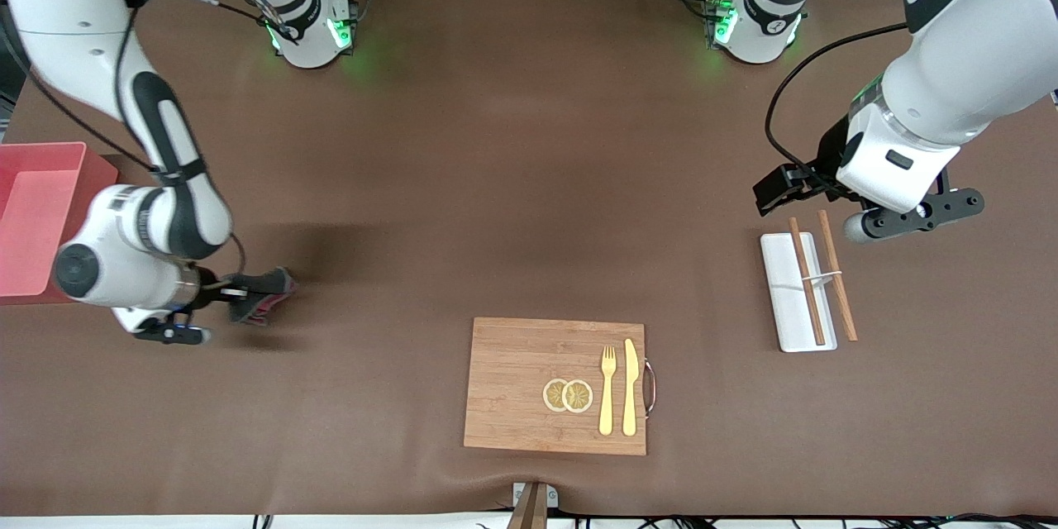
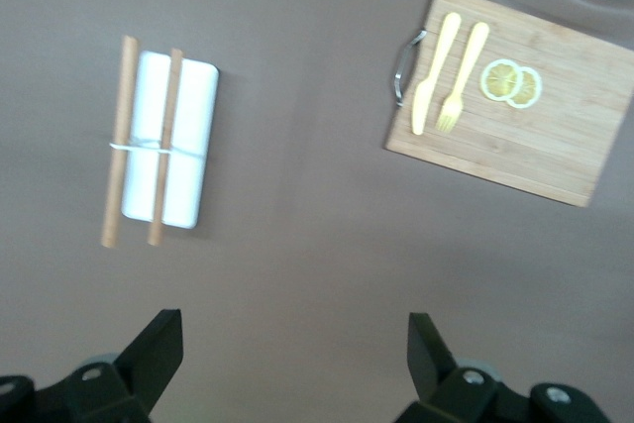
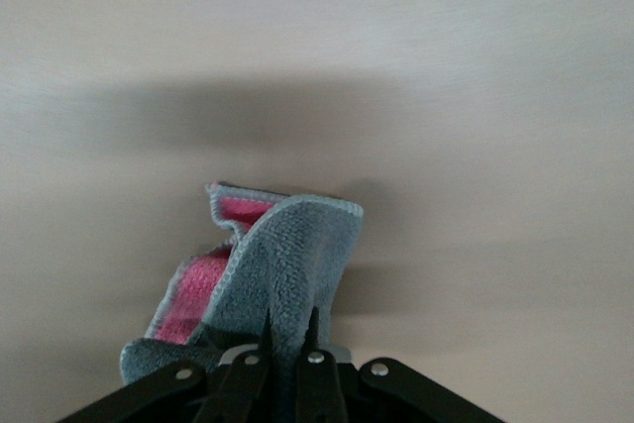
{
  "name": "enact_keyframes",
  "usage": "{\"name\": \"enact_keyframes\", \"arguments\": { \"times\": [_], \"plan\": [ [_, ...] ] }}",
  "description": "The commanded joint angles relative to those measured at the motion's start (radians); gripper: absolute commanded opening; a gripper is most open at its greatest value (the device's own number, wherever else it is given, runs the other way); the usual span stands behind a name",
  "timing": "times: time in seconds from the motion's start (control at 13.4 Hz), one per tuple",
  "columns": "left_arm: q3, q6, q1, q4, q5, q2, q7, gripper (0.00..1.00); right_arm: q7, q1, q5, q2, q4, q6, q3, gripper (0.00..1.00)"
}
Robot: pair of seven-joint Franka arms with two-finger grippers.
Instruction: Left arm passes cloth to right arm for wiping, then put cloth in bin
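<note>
My right gripper (image 1: 248,295) is shut on the cloth (image 1: 269,295), dark grey with a pink-red underside. It holds the cloth low over the brown table, near the right arm's end. In the right wrist view the cloth (image 3: 282,274) is pinched between the fingers (image 3: 260,344) and hangs crumpled. The pink-salmon bin (image 1: 33,215) stands at the table's edge at the right arm's end, beside the right arm. My left gripper (image 1: 781,192) is open and empty, raised over the table near the white tray; its fingers (image 2: 158,354) stand wide apart in the left wrist view.
A flat white tray (image 1: 785,297) with two wooden chopsticks (image 1: 836,273) lies toward the left arm's end. A wooden cutting board (image 1: 521,372) with lemon slices (image 1: 568,395), a yellow fork (image 1: 607,388) and knife (image 1: 630,384) lies near the front edge.
</note>
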Motion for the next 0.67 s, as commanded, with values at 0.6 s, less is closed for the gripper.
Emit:
{"name": "enact_keyframes", "arguments": {
  "times": [0.6],
  "plan": [
    [0.050,-0.057,0.051,-0.061,0.046,-0.108,0.181,1.00,-0.336,-0.145,-0.144,0.028,0.107,-0.008,0.027,0.00]
  ]
}}
